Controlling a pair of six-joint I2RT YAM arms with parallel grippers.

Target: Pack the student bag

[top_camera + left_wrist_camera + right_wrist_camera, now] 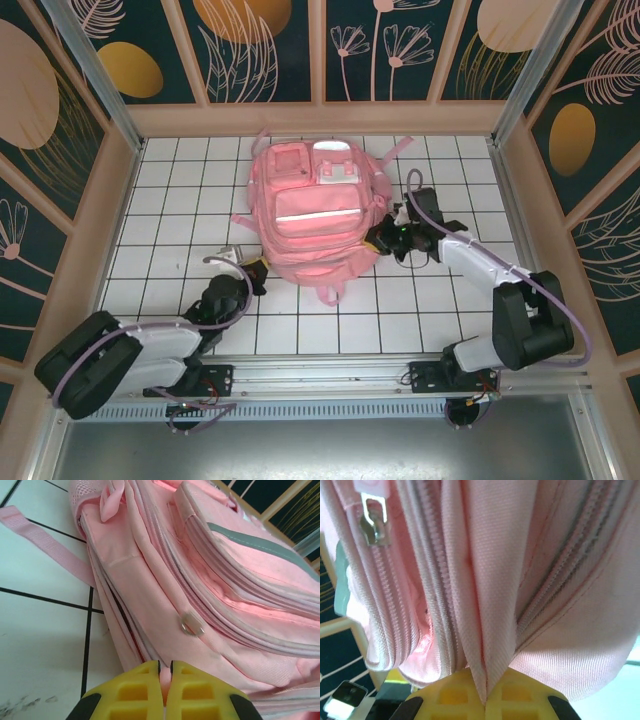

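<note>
The student bag (305, 215), a big pink backpack with a white stripe, lies flat in the middle of the tiled table. At its near left corner my left gripper (258, 268) is shut. In the left wrist view the yellow fingers (135, 690) pinch a bit of pink fabric at the bag's (210, 580) lower seam, below a metal zipper pull (192, 626). My right gripper (378, 240) is against the bag's right side. The right wrist view has its fingers (520, 697) shut on a fold of the bag's fabric (495, 580) between two zipper lines.
Wooden walls with dark flower panels close the table in on three sides. A metal rail (330, 375) runs along the near edge. A pink strap (45, 545) trails from the bag over the white tiles to the left, and another strap end (330, 293) sticks out at the near side.
</note>
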